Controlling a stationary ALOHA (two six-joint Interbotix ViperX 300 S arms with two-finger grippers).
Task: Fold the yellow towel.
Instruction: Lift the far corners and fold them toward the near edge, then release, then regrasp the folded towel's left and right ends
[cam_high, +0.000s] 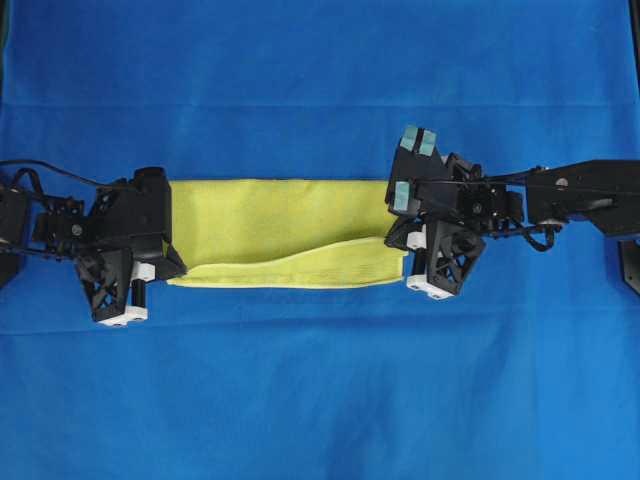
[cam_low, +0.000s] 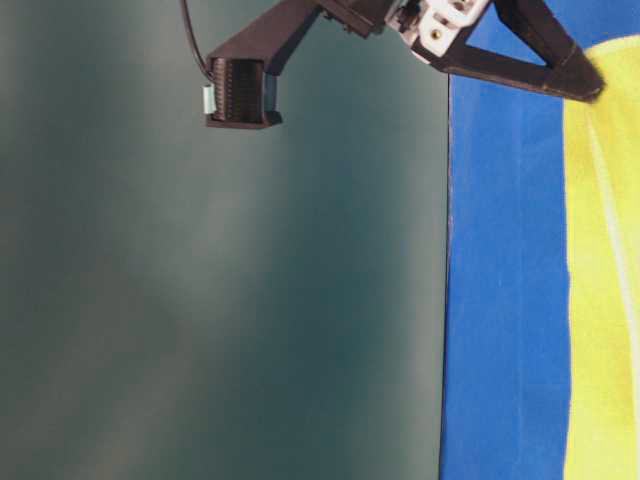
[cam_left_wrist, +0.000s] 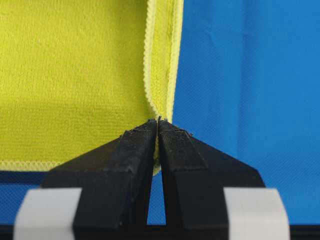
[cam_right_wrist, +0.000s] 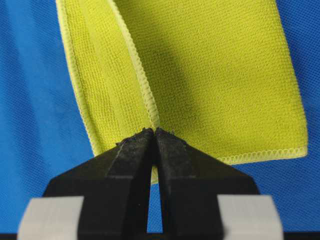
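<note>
So I'm mid-fold on the yellow towel right now. It's lying flat on the blue cloth covering the worktop, stretched out as a long strip between my two arms, and it looks like the first fold is partway over: one layer is flat, and a second flap is being dragged across it from the near edge.

Left gripper is clamped fully down, jaws meeting tip to tip, with a pinch of hemmed towel edge caught right between them. From its wrist view the main sheet spreads out ahead and to the left of the tips, and the narrow doubled-over strip runs straight ahead from the pinch point. Bare blue is off to the right.

Right gripper is the same story: closed tight on a corner of the flap, with the hem running away from the tips. The bigger layer sits ahead and to the right of it, the folded strip ahead and to the left.

In the overhead view the flap edge isn't straight. It rides higher near the right gripper and sags toward the left gripper, so the two ends aren't level.

My read on the next move: carry both pinched corners further across in step until the flap's hem lines up with the far hem, keeping the cloth taut between them, then lower and let go. The risk is the left side lagging and leaving a crooked crease.
</note>
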